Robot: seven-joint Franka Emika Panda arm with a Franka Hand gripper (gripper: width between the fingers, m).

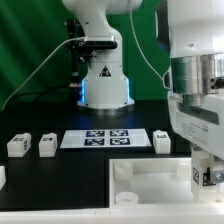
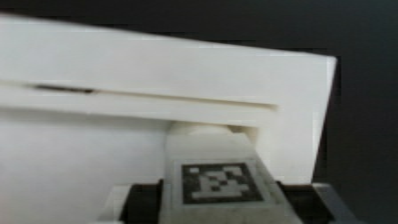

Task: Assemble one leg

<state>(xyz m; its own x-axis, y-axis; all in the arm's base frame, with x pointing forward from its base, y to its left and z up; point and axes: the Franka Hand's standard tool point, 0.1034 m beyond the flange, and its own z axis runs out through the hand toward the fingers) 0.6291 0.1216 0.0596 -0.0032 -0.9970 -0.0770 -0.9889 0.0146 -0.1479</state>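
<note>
— Four stubby white plastic legs with black-and-white tags are what we count, going from the exterior view's left: one leg (image 1: 18, 145) far out on the black desk (image 1: 45, 120), a second leg (image 1: 48, 145) just beside it, a third leg (image 1: 162, 141) past the sheet, and the held leg (image 1: 205, 172) at the exterior view's right.

— And between the second and third?

— One marker board (image 1: 107, 138), thin, flat and white, with four tags printed on it. Nearer the camera lies one large white square panel (image 1: 150, 190) with round corner sockets; we make out more than one corner socket (image 1: 123, 172) plainly.

— What is the pincer doing?

— Our pincer (image 2: 215, 190) is closed on the held leg (image 2: 215, 172); the wrist view shows the dark fingers (image 2: 134, 200) pressed against both of its sides, tag facing the camera, the leg's far end pointing at the panel (image 2: 125, 130).

— So how do we do this step well?

— We judge the step to be screwing that leg into a socket near the panel's right side. We should keep the leg upright, keep its end square to the socket, and turn it to screw it in, since a tilted leg would probably catch on the rim or push the panel aside. Whether the leg already touches the panel, we cannot tell.
</note>
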